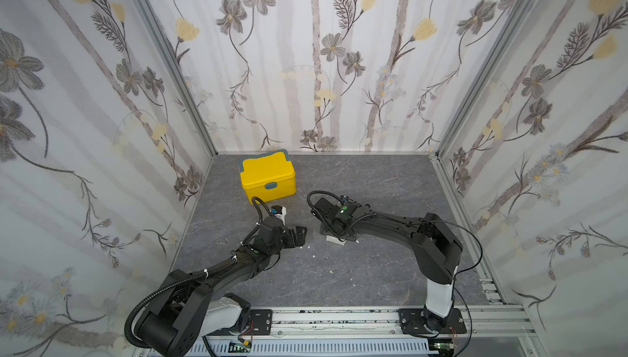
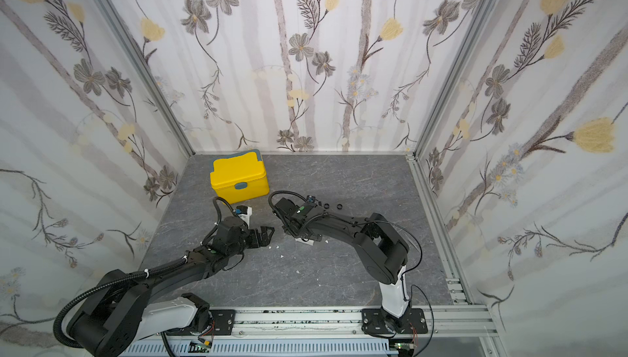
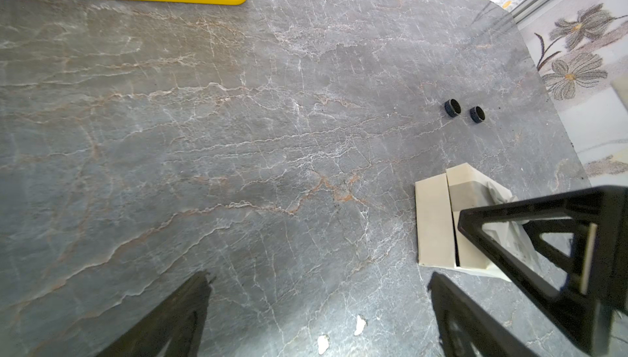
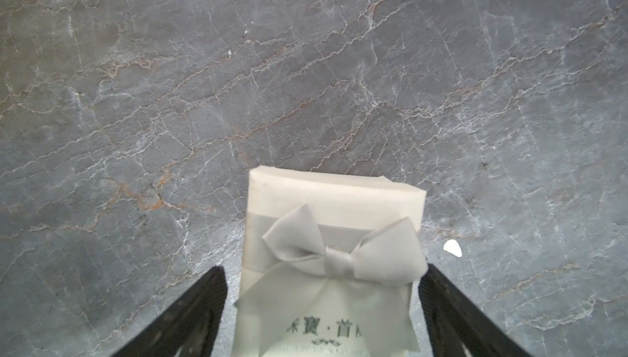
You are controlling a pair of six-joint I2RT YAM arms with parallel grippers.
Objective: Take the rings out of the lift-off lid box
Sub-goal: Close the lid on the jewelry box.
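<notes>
While the lift-off lid box (image 4: 333, 195) was straddled by the right gripper (image 4: 323, 268), both rings (image 3: 452, 107) were seen outside it.
The rings were found side by side on the grey table (image 3: 238, 134), apart from the white box and well clear of the yellow box (image 1: 266, 176). The right jaws were spread wide on either side of the bow-topped lid, no grip being made out; the left gripper (image 1: 299, 234) was spread wide too, with nothing between. The removal was judged done. Whether the lid was fully seated could not be told.

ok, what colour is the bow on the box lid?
Pale grey bow, best in the right wrist view.
</notes>
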